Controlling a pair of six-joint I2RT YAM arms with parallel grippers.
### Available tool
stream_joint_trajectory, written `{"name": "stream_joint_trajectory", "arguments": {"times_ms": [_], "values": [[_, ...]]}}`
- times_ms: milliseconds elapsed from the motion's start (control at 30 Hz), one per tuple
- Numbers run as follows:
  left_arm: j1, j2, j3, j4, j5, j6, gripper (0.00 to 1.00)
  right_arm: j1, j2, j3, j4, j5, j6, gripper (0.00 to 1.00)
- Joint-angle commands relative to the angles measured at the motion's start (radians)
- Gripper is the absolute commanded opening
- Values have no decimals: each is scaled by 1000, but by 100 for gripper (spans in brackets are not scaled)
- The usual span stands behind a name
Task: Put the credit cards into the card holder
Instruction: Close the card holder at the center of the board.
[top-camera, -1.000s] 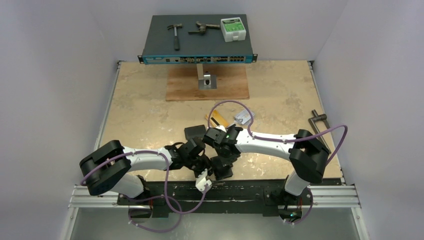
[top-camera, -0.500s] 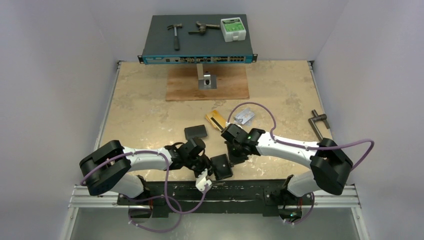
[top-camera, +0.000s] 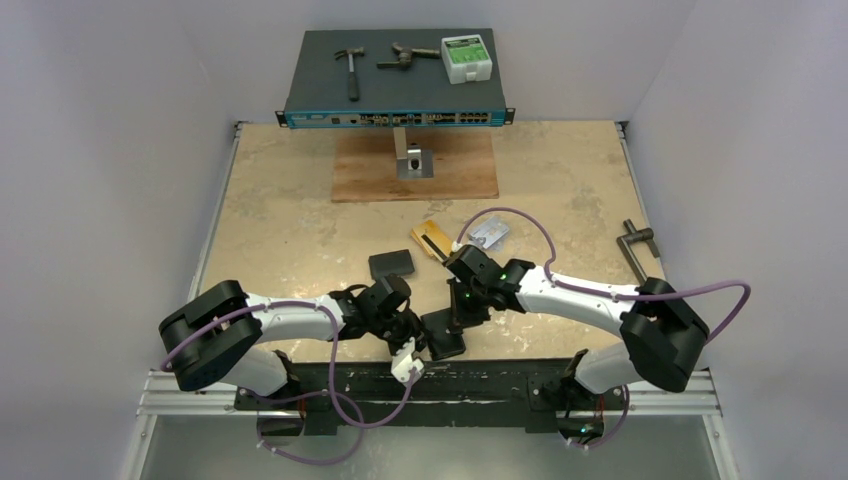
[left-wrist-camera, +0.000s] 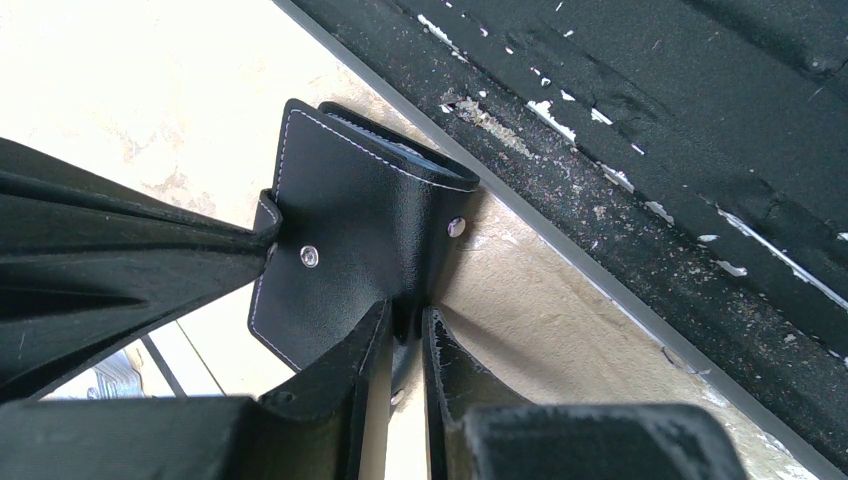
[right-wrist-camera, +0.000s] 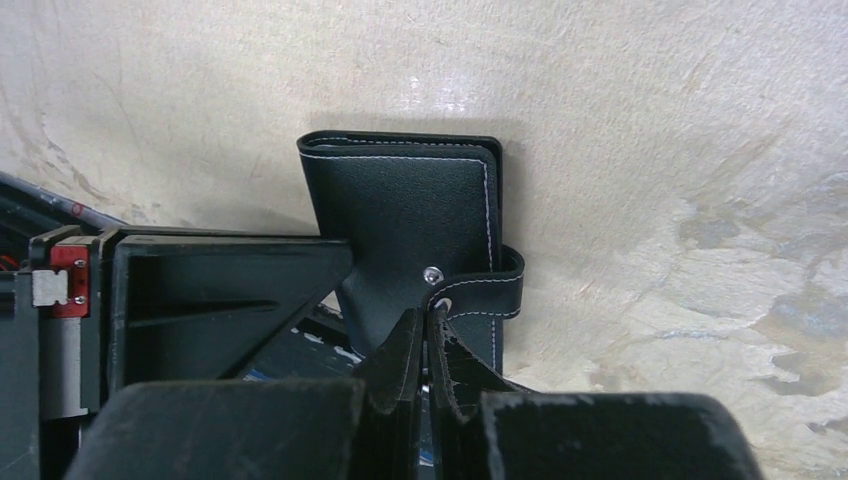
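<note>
On my overhead feed, the card holder (top-camera: 445, 342) is folded shut at the 6 o'clock edge of the table (top-camera: 280, 230). It is just beside the dark rail (top-camera: 500, 375) that carries the arm bases, and both arms meet over it.

The left gripper (top-camera: 420, 338) comes in from the holder's 9 o'clock. Its wrist camera shows the two fingers (left-wrist-camera: 345, 370) drawn close together, with the holder's near edge nipped in the narrow slot between them. I read that hand as clamped on the holder.

The right gripper (top-camera: 458, 318) reaches in from about 1 to 2 o'clock. Its own camera shows the fingertips (right-wrist-camera: 395, 360) pinched almost together on the snap tab (right-wrist-camera: 495, 290), where the strap loops around the holder's 3 o'clock edge (a silver stud sits just above the tips). That hand is gripping the tab. I cannot tell whether the holder rests flat or is tipped up between the two grips.

The cards I can see lie out on the table. The gold-orange card (top-camera: 432, 238) is at the holder's 12 o'clock, and the silver-grey card (top-camera: 489, 233) is near it toward 1 o'clock. Both are well apart from the holder. A plain black pouch (top-camera: 391, 264) lies at 11 o'clock. Far off at the table's 12 o'clock, a network switch (top-camera: 395, 85) sits above a wooden board (top-camera: 450, 170).
</note>
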Motion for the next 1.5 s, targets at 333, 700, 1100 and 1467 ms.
{"name": "stream_joint_trajectory", "arguments": {"times_ms": [333,700,1100,1467], "values": [[-2,2,-15,-56,14,-33,13,-4,38,-15,38,-47,-14,0],[-2,5,-14,-59,15,-35,13,-5,62,-6,70,-68,-18,0],[-2,5,-13,-64,15,-34,13,-10,64,-10,87,-57,-5,0],[-2,6,-9,-73,15,-32,13,-11,105,1,116,-60,-11,0]]}}
